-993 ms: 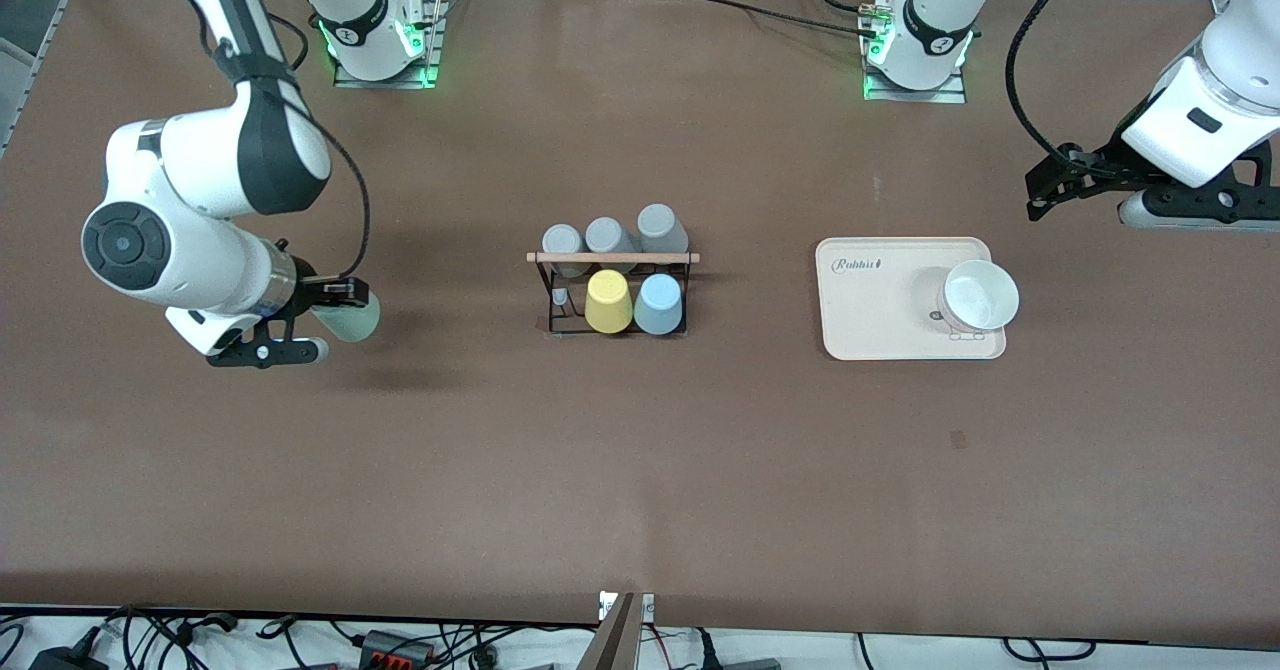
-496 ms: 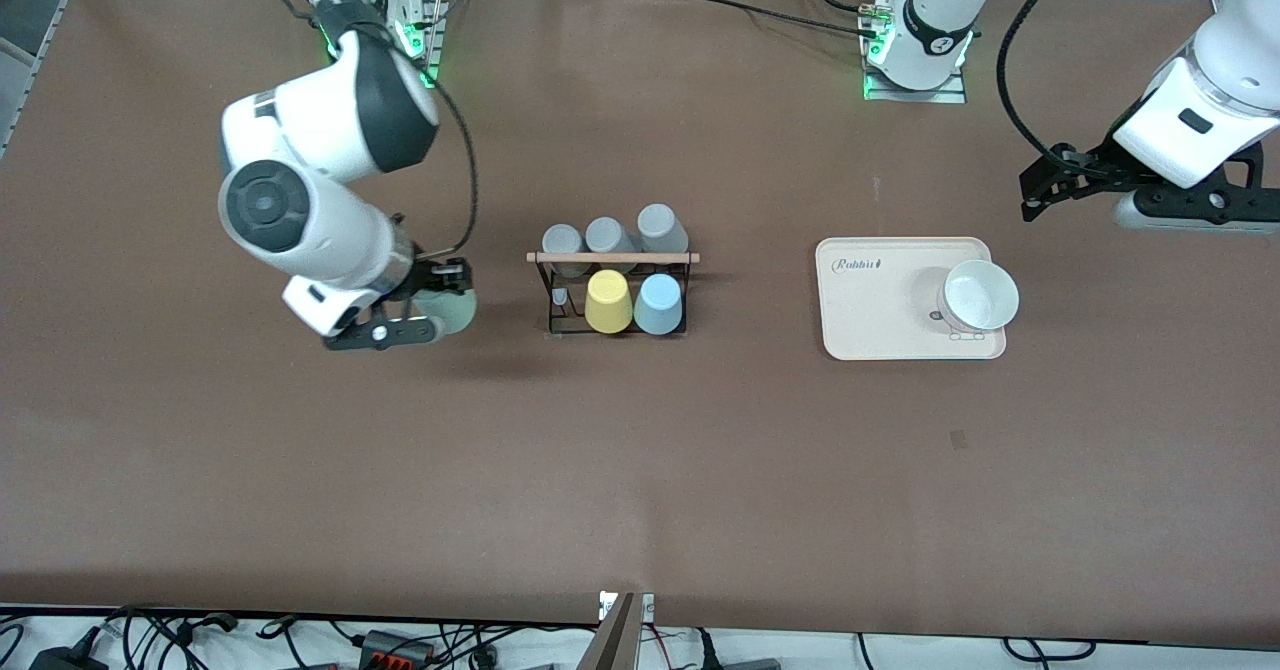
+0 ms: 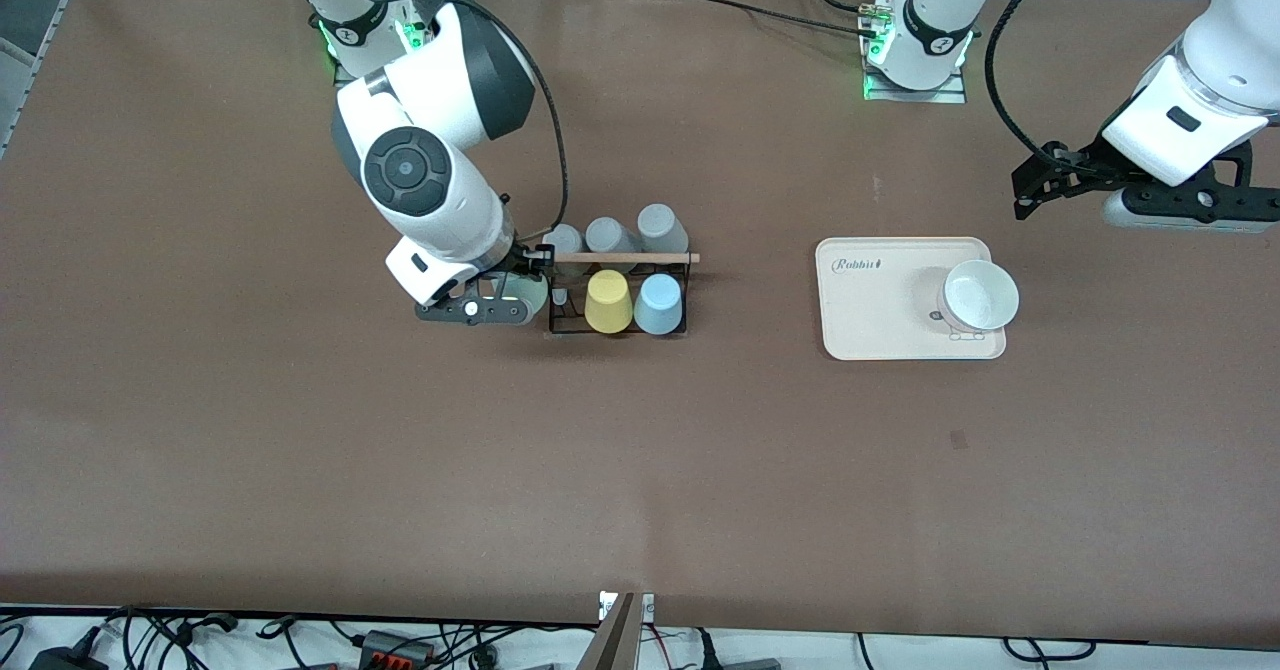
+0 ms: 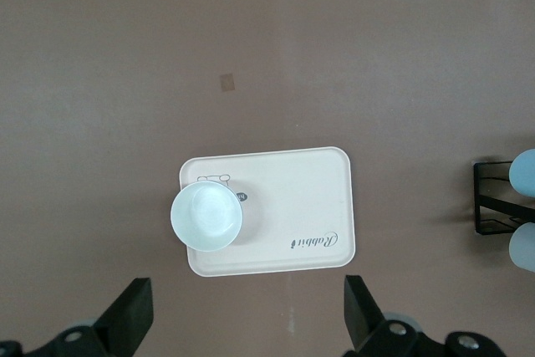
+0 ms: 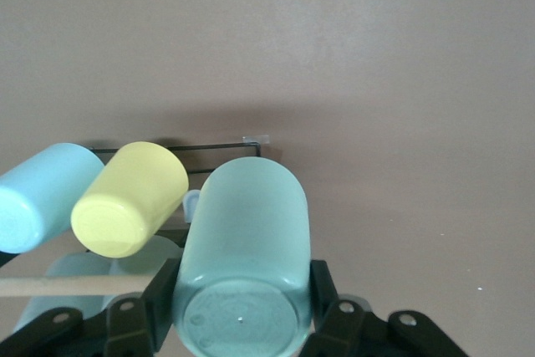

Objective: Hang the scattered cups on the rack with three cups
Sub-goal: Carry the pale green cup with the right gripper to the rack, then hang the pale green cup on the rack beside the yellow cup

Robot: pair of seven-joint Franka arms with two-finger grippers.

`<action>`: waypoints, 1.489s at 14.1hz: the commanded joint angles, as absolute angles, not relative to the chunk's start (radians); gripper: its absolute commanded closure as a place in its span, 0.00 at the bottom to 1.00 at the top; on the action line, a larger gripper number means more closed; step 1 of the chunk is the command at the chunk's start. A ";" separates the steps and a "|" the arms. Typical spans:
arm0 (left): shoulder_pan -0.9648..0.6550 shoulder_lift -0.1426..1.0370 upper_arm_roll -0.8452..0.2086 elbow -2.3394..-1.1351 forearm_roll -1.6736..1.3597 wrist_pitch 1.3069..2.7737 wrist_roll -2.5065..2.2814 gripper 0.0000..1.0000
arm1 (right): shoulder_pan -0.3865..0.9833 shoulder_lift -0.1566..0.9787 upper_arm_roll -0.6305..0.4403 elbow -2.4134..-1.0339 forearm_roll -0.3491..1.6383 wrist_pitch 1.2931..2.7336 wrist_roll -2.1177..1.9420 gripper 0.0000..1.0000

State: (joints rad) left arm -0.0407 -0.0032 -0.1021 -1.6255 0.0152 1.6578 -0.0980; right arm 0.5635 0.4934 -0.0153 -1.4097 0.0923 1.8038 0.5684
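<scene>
Right gripper (image 3: 500, 302) pinches the mint cup (image 5: 242, 257) sideways, just beside the rack (image 3: 618, 295) at its free peg, likely lining up to hang it. Blue cup (image 3: 658, 304) already on rack. Left gripper (image 4: 242, 323) waits, spread, above the tray (image 4: 309, 206).

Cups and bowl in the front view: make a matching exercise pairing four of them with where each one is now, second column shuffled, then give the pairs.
Things:
1. mint green cup
2. yellow cup
3. light blue cup
4. white bowl

Places:
A. on the cream tray
B. on the rack, front row, at the end toward the left arm
C. held in the right hand, beside the rack's end toward the right arm
D. on the rack, front row, middle peg

Pairs: 1-C, 2-D, 3-B, 4-A
</scene>
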 commanded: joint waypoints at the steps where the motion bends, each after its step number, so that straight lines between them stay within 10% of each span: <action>1: -0.040 0.008 -0.109 -1.598 0.006 1.637 -0.078 0.00 | 0.574 0.534 -0.025 -1.361 0.103 1.801 0.597 0.75; 21: -0.028 0.011 -0.135 -1.589 -0.003 1.612 -0.077 0.00 | 0.615 0.609 -0.025 -1.361 0.103 1.896 0.638 0.75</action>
State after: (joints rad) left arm -0.0372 -0.0033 -0.1300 -1.6218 0.0152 1.6297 -0.0950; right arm 0.6064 0.5811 -0.0163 -1.3913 0.0927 1.8957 0.6261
